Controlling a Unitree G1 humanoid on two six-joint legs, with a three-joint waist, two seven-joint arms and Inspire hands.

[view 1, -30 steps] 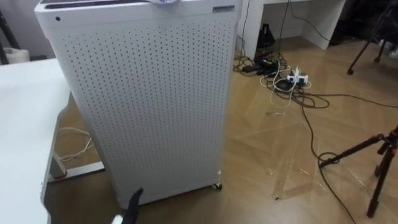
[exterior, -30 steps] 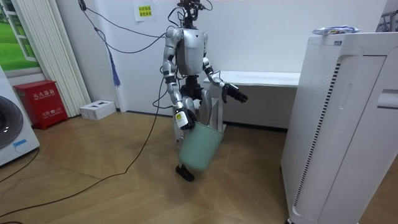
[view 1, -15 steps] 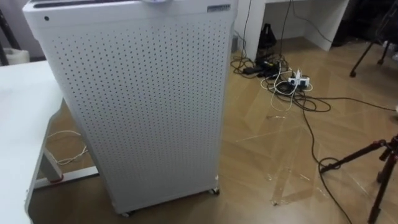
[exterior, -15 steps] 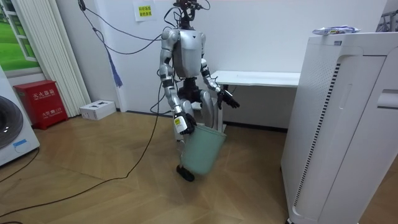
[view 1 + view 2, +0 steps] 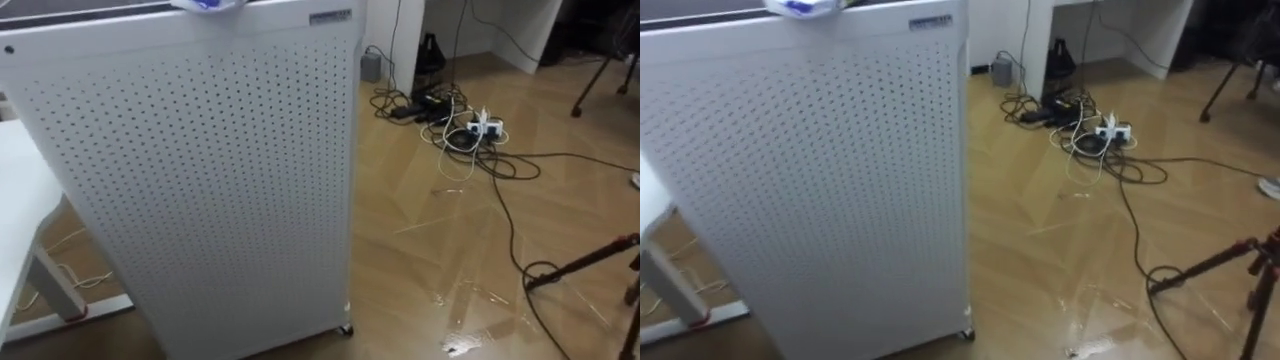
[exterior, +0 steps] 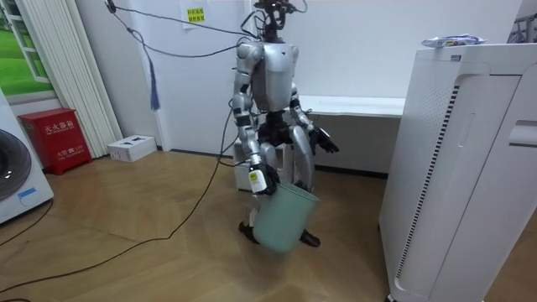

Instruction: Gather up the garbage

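Wood floor (image 5: 430, 250); right hand (image 6: 258, 178) curled round green bin (image 6: 281, 220) rim (left hand (image 6: 324, 143): state unclear); wrapper (image 5: 205, 4) atop perforated air purifier (image 5: 200, 170); cable tangle (image 5: 455, 125) right of it.

Atop the cabinet (image 5: 200, 170), perhaps a wrapper (image 5: 205, 4)

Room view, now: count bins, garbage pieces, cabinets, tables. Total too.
pale green plastic bin, hanging from the right robot hand: 1
crumpled blue-and-white wrapper on the cabinet's top: 1
tall white perforated cabinet: 1
white table behind the robot: 1
Total: 4
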